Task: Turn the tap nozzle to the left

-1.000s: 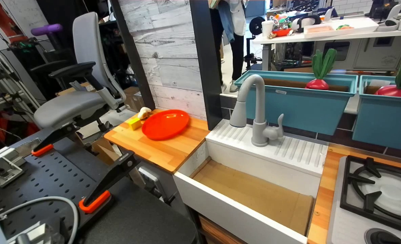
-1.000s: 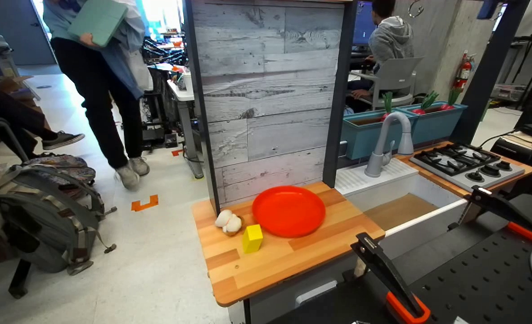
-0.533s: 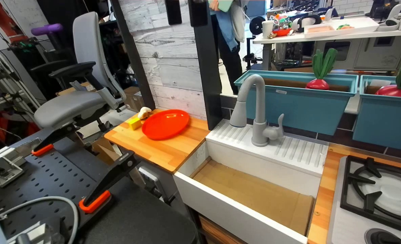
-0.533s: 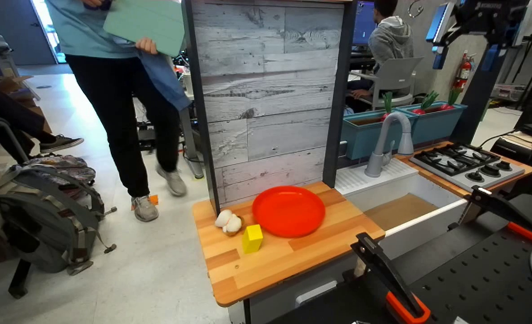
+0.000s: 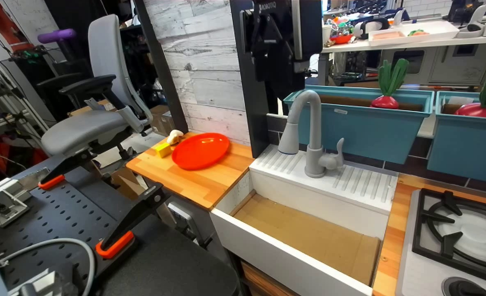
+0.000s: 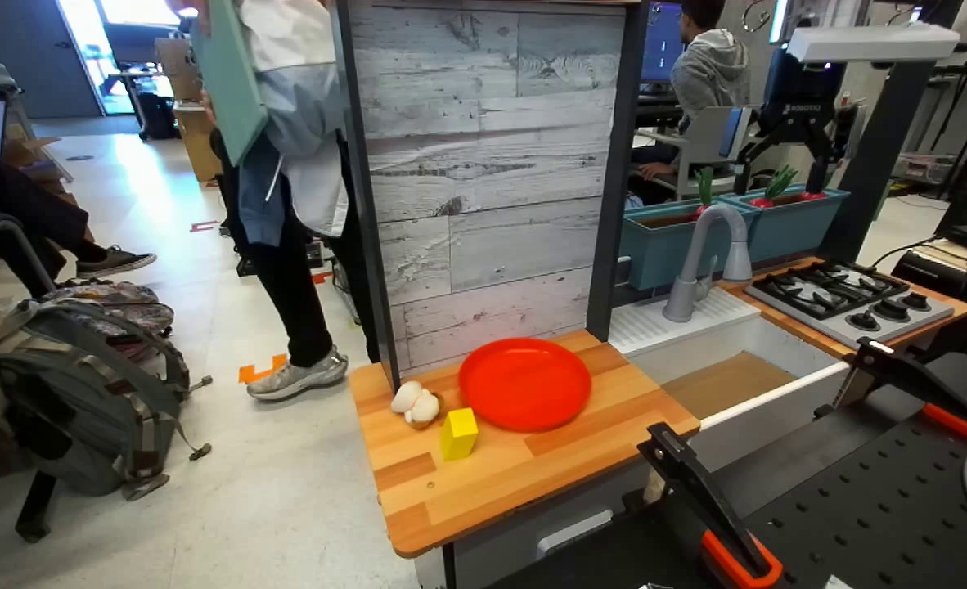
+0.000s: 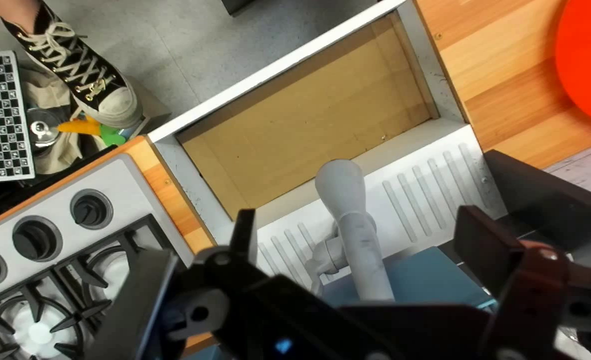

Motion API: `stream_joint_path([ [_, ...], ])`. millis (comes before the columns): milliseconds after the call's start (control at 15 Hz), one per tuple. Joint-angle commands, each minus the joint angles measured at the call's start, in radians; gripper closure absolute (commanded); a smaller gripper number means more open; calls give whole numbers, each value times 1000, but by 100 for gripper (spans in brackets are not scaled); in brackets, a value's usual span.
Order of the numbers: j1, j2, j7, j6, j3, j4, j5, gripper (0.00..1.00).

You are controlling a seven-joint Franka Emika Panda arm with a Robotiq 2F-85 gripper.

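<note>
The tap nozzle is a matte grey gooseneck that stands upright behind the sink. It shows in both exterior views (image 5: 315,119) (image 6: 700,241), its downward tip over the white ridged ledge in one of them. In the wrist view the nozzle (image 7: 358,235) lies between my fingers, seen from above. My gripper (image 7: 360,230) is open and empty, its fingers wide apart. It hangs above the nozzle's arch, apart from it, in both exterior views (image 5: 282,74) (image 6: 780,176). The short lever handle (image 5: 339,154) sits beside the nozzle's base.
A white sink (image 5: 292,257) lined with cardboard lies before the tap. Blue planters (image 5: 362,131) stand close behind it. A dark post (image 5: 251,82) and wood panel rise beside it. A stove (image 6: 852,298) and a counter with a red plate (image 6: 524,384) flank the sink.
My gripper has come into view from above and moved down toward the tap, staying open. The nozzle has not moved. A person walks behind the panel.
</note>
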Motion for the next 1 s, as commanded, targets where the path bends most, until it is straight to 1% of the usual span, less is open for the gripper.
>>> stream_joint_path([
  [0, -13, 110, 7, 21, 23, 107, 16, 0],
  [333, -16, 193, 6, 12, 34, 185, 15, 0],
  [400, -18, 204, 6, 6, 35, 197, 17, 25],
  [467, -18, 211, 4, -2, 34, 207, 15, 26],
  [667, -24, 234, 1, -4, 36, 236, 18, 51],
  [933, -32, 257, 5, -10, 37, 262, 24, 82],
])
